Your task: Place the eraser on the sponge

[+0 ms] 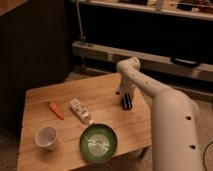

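The eraser (127,102), a narrow black block, lies on the right side of the wooden table (60,92), near its far right edge. My gripper (124,94) hangs from the white arm straight down onto the eraser's far end, touching or nearly touching it. The wrist covers the place where they meet, so I cannot see whether the block is held. The sponge is not visible; the arm may hide it.
An orange carrot (56,110) lies at the left and a white tube-like bottle (81,111) in the middle. A green bowl (99,143) and a white cup (46,137) stand near the front edge. Dark shelving and a metal rail run behind the table.
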